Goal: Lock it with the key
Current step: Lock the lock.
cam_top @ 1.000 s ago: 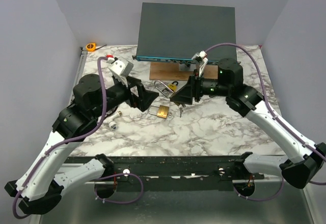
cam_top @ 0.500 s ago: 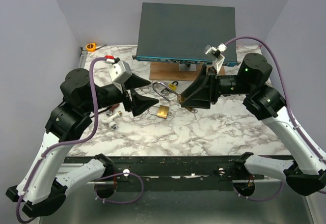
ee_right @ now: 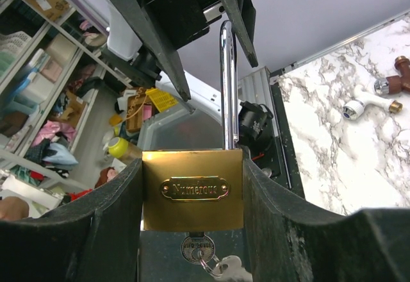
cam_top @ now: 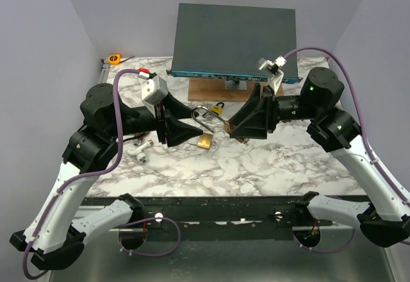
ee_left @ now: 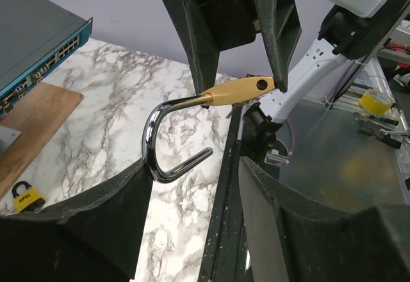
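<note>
The right pincer (ee_right: 192, 176) is clenched on the narrow sides of a brass padlock (ee_right: 192, 195), one finger against each edge, so that the nameplate faces its wrist camera. A key (ee_right: 194, 250) sits in the keyhole on the underside of the body, with a ring hanging from it. The chrome shackle (ee_left: 154, 142) stands open: one leg runs into the body, while the hooked free end hangs in the air, clear of its hole. Facing it, the left pincer (ee_left: 195, 166) is closing, its fingers (ee_left: 96, 231) on either side of the shackle's bend without touching it. The two pincers meet nose to nose above the middle of the tabletop (cam_top: 275, 160), somewhat nearer the far edge than the near one, and the padlock is held up off the marble between them. Just under the left pincer's tip a second brass padlock (cam_top: 204, 142) lies flat on the tabletop. Just beyond the pincers, toward the far edge, lies a small yellow-and-black padlock (cam_top: 218, 108), close to the near side of a wooden board (cam_top: 208, 91). On the board rests a dark flat box (cam_top: 234, 38) with a row of ports along its front, reaching back to the far edge. Toward the left edge, beside the left arm, lie some small white fittings (cam_top: 142, 152), and an orange tape measure (cam_top: 114, 58) sits in the far left corner.
</note>
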